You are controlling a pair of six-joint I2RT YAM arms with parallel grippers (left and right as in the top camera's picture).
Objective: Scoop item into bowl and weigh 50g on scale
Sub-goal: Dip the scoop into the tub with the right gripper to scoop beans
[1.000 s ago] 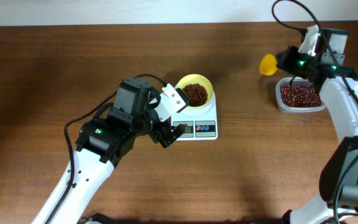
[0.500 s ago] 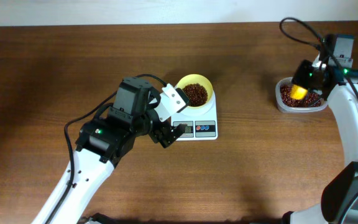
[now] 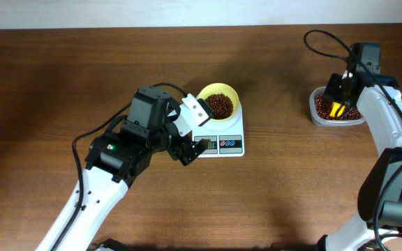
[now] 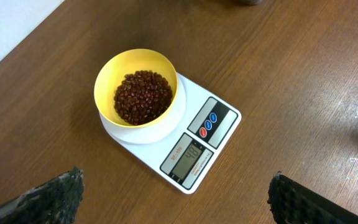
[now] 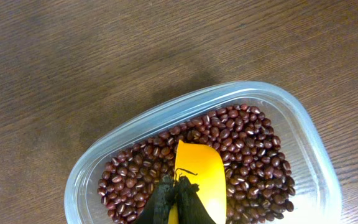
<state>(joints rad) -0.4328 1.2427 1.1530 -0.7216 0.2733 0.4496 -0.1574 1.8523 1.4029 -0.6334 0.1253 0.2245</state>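
Observation:
The pale yellow bowl (image 3: 219,104) holds dark red-brown beans (image 3: 220,104) and stands on the white scale (image 3: 223,137). In the left wrist view the bowl (image 4: 139,93) sits on the scale (image 4: 191,146), whose display is lit. My left gripper (image 4: 178,199) is open and empty, high above the table by the scale. My right gripper (image 5: 178,200) is shut on the bright yellow scoop (image 5: 199,177), which dips into the beans (image 5: 241,140) in the clear tub (image 5: 104,152). Overhead, the scoop (image 3: 337,109) is in the tub (image 3: 336,108) at the right.
The brown wooden table (image 3: 292,181) stretches around both spots. A black cable (image 3: 326,38) loops above the right arm near the table's far edge.
My right gripper has carried the scoop from above the table left of the tub down into the tub's beans. The left arm, bowl and scale have not moved.

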